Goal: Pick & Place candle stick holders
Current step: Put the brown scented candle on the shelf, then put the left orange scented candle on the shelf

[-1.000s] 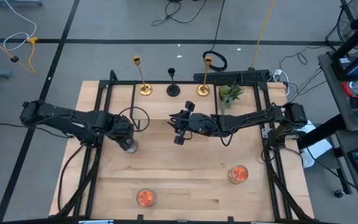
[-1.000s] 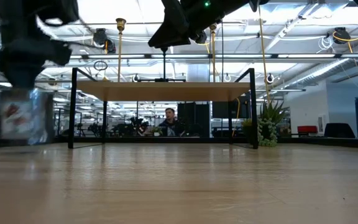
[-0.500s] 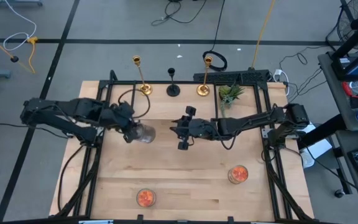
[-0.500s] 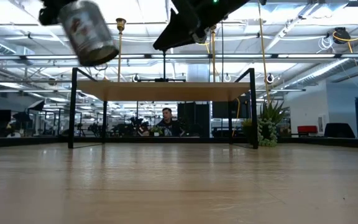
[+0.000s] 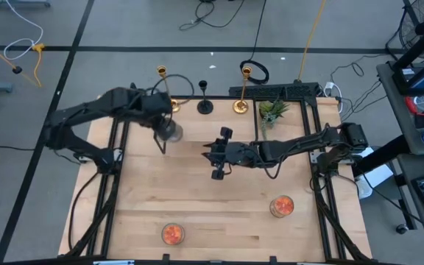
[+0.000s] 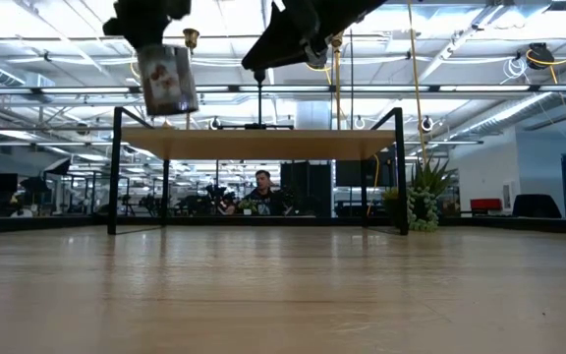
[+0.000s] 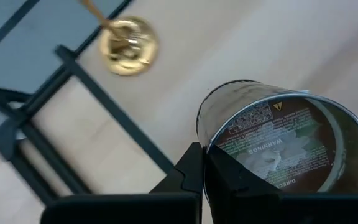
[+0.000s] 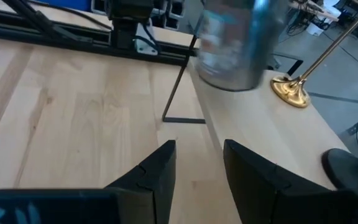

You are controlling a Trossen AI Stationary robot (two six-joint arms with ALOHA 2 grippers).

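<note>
My left gripper is shut on a silvery glass jar, held high above the table's far left part; the jar also shows in the low view and the right wrist view. Two gold candlesticks and a shorter black one stand on their round bases along the far edge. My right gripper is open and empty over the table's middle, clear of the wood. My left gripper comes at the jar from above, pointing down. It pinches the jar's wall at the rim: one finger is outside and the other seems to be inside. The jar hangs below the fingers, nearly upright and lifted clear of the table.
A small green potted plant stands at the far right beside the right gold candlestick. Two jars with orange filling stand near the front edge. A black frame runs around the table. A person sits in the room beyond.
My left gripper has lifted the jar off the table's left-middle and carried it up and toward the far edge, near the left gold candlestick. The jar tilted on the way and now hangs nearly upright.
</note>
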